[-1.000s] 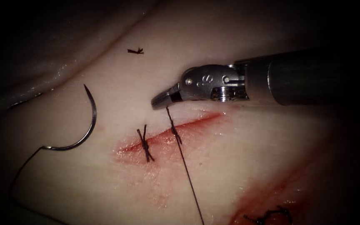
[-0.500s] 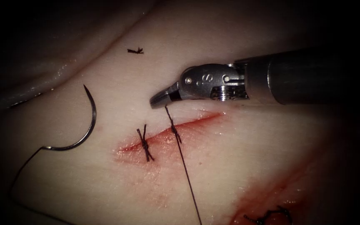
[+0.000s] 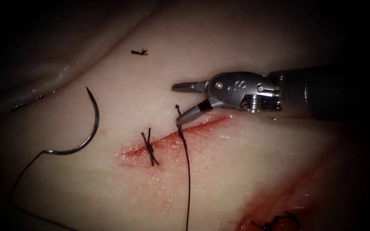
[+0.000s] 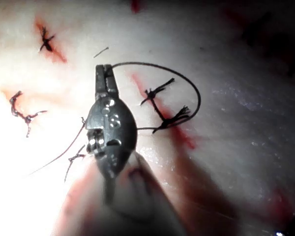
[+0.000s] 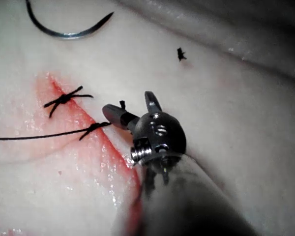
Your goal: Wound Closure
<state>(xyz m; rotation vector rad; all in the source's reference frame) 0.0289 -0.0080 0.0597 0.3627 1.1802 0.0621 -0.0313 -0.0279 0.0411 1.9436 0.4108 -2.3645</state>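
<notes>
Needle (image 3: 97,117) lay free on the tissue (image 3: 236,171), well to the left of the cut (image 3: 193,128). No tool held it and no part of it was in the tissue. I judge it was parked there so that its point stayed away from the work at the cut.

The right pincer (image 3: 176,105) came in from the right, on the far side of the cut, with its jaws wide apart and nothing between them gripped. The short upright end of the thread (image 3: 188,179) stood just beside its lower jaw, above the second stitch (image 3: 180,137). It seemed that the open jaws were set about this end on purpose. A finished knot (image 3: 149,147) crossed the cut more to the left, and a small cut end of thread (image 3: 139,52) lay far off on the tissue.

The left pincer (image 4: 104,73) had its jaws narrow, closed together. A loop of thread (image 4: 196,98) started close to its tip, but whether it was pinched there was hard to make out.

The long thread ran off the near edge, and the thread from the needle's tail went into the dark at the left, so I could not tell if they were one piece. Red fluid (image 3: 275,201) at the near right was half in shadow.
</notes>
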